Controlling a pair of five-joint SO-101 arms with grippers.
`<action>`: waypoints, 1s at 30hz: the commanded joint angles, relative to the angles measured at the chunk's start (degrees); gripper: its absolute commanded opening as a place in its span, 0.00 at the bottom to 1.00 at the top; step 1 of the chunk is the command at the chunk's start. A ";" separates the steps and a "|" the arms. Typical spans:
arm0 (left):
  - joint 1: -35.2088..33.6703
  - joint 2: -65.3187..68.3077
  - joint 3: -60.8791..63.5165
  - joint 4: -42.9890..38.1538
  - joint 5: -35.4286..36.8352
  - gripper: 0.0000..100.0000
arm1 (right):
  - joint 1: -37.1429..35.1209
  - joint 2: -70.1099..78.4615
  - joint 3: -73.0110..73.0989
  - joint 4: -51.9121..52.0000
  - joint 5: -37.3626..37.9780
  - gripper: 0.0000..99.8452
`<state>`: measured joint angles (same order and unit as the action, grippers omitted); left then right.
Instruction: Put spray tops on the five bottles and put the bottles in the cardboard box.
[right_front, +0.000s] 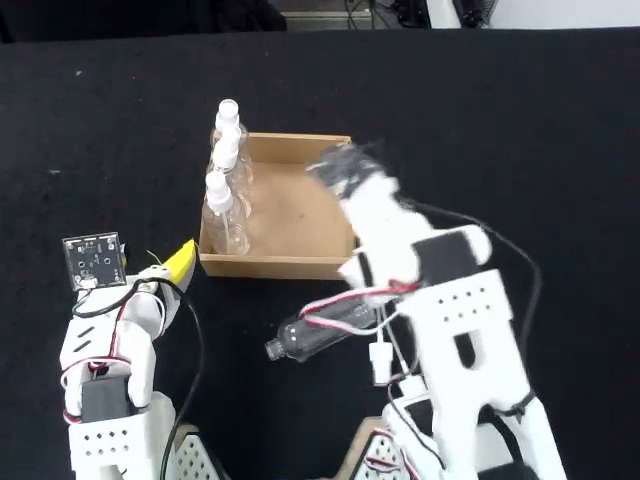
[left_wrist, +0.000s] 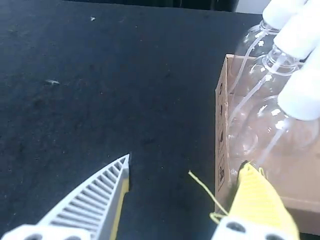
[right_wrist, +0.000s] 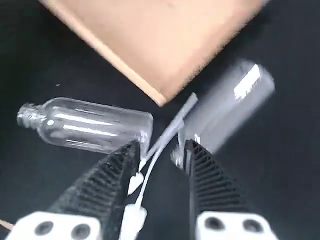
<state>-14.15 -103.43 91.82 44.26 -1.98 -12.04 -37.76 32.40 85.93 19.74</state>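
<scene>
L gripper (left_wrist: 186, 162) is part open w/ nothing in it, low over the table, yellow fingertip (left_wrist: 252, 187) just beside the cardboard box (right_front: 290, 268) front-left corner. 3 capped bottles (right_front: 225, 205) stand along the box's left wall. R gripper (right_wrist: 162, 146) has fingers apart, nothing clamped. Uncapped bottle (right_front: 320, 335) lies on its side in front of the box, loose spray tops (right_wrist: 134, 184) near it. A blurred grey cylinder (right_wrist: 225, 110) lies by the box corner; can't tell what it is.

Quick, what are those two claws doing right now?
Left gripper, grey-and-yellow: open, empty.
Right gripper, black: open, gripping nothing.
</scene>
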 joint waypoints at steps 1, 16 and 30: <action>-0.40 -0.26 -0.92 -1.76 0.70 0.23 | 6.33 0.22 -3.21 4.57 0.70 0.13; -0.92 -0.26 -0.92 -1.85 0.26 0.23 | -0.62 0.04 13.32 1.67 0.35 0.13; -1.10 -0.26 -0.92 -1.93 0.26 0.23 | -2.73 0.22 27.30 -13.10 -0.88 0.22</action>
<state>-14.59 -103.43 91.82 43.74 -1.80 -14.86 -37.76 58.42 76.53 19.21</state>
